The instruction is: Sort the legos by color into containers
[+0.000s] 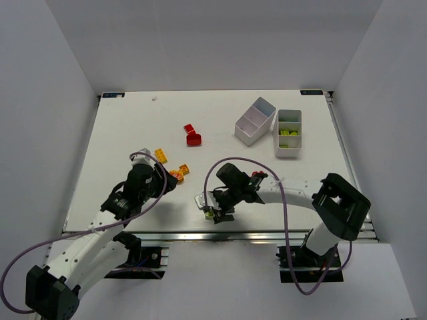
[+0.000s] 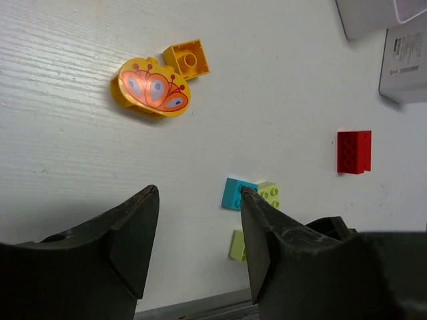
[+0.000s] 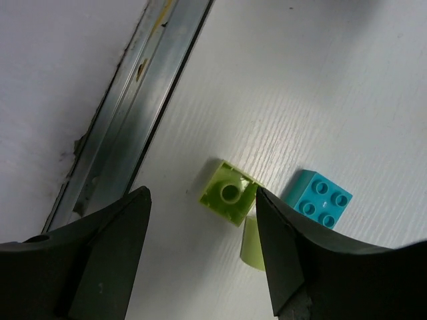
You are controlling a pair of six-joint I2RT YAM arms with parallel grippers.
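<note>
My right gripper (image 1: 215, 208) is open and empty, low over the table's near edge. In the right wrist view its jaws (image 3: 203, 247) frame an upside-down lime lego (image 3: 229, 194). A second lime piece (image 3: 252, 243) and a cyan lego (image 3: 321, 199) lie beside the right finger. My left gripper (image 1: 165, 181) is open and empty (image 2: 200, 227). Ahead of it lie a yellow butterfly-printed lego (image 2: 152, 90) and a small yellow lego (image 2: 187, 59). It also sees the cyan lego (image 2: 235, 194), a lime lego (image 2: 270, 193) and a red lego (image 2: 353, 151). Two white containers (image 1: 255, 121) (image 1: 288, 133) stand at the back right; one holds lime legos.
Two red legos (image 1: 192, 135) lie mid-table and a yellow one (image 1: 161, 155) lies left of centre, with orange ones (image 1: 180, 173) by my left gripper. The metal edge rail (image 3: 133, 100) runs just left of the lime lego. White walls enclose the table.
</note>
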